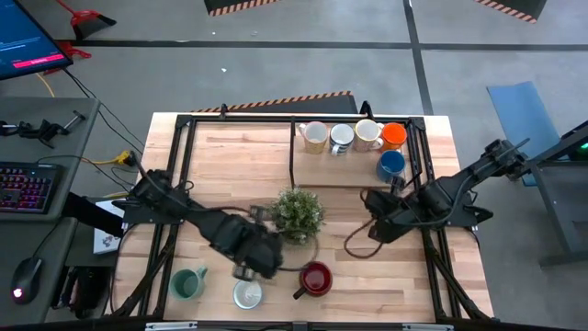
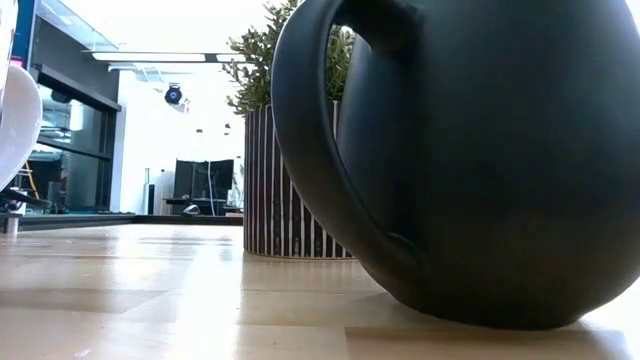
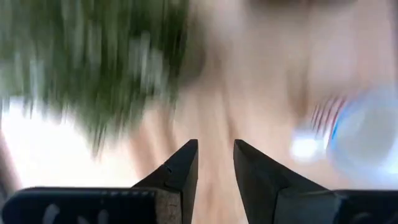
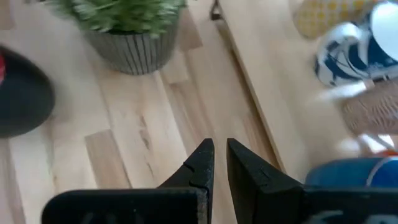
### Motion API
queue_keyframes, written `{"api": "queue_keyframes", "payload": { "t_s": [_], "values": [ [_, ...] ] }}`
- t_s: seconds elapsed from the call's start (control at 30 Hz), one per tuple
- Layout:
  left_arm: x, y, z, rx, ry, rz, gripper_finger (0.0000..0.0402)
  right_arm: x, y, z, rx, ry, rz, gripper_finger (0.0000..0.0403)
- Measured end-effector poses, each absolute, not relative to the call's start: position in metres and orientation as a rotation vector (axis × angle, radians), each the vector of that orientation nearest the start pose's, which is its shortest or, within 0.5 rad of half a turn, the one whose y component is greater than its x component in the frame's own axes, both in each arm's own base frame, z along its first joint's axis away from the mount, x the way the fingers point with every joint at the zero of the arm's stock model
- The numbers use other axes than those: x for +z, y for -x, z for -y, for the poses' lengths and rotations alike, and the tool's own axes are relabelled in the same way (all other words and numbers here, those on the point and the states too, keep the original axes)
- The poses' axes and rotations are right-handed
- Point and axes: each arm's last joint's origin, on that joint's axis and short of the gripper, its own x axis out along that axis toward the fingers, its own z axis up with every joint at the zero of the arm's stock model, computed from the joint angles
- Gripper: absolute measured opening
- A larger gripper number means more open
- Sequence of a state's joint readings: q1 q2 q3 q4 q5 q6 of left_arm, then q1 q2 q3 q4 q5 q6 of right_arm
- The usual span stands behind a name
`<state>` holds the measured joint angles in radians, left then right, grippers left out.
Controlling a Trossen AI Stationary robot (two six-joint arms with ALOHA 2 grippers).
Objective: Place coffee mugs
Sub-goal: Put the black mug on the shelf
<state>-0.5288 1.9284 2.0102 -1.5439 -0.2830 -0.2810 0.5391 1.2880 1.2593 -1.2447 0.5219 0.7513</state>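
Three coffee mugs stand on their bases near the table's front edge: a green one, a white one and a red one with a dark outside, which fills the low view. My left gripper hangs open high above the table between the plant and the white mug, with nothing between its fingers. Several more mugs, among them a cream, an orange and a blue one, stand on a raised board at the back right. My right gripper hovers shut and empty in front of that board.
A spiky green plant in a striped pot stands mid-table between the two arms, close to my left gripper. A dark frame runs round the tabletop. A cable loop lies below the right gripper. Bare wood lies at the back left.
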Motion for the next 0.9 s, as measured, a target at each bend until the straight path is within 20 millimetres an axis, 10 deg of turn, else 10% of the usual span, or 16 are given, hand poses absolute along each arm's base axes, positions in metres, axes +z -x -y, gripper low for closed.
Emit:
{"api": "queue_keyframes", "payload": {
  "t_s": [0.2,0.6,0.9],
  "values": [
    [0.348,-0.278,0.175,-0.190,-0.322,-1.377,0.0090,0.320,-0.193,-0.113,-0.340,0.005,-0.994,0.0021],
    [0.321,-0.149,0.120,0.166,-0.017,-1.265,0.0090,0.322,-0.188,-0.137,-0.200,-0.074,-0.963,0.0021],
    [0.275,-0.127,0.103,0.110,-0.054,-1.086,0.0090,0.325,-0.193,-0.138,-0.239,-0.157,-0.893,0.0021]
  ]
}}
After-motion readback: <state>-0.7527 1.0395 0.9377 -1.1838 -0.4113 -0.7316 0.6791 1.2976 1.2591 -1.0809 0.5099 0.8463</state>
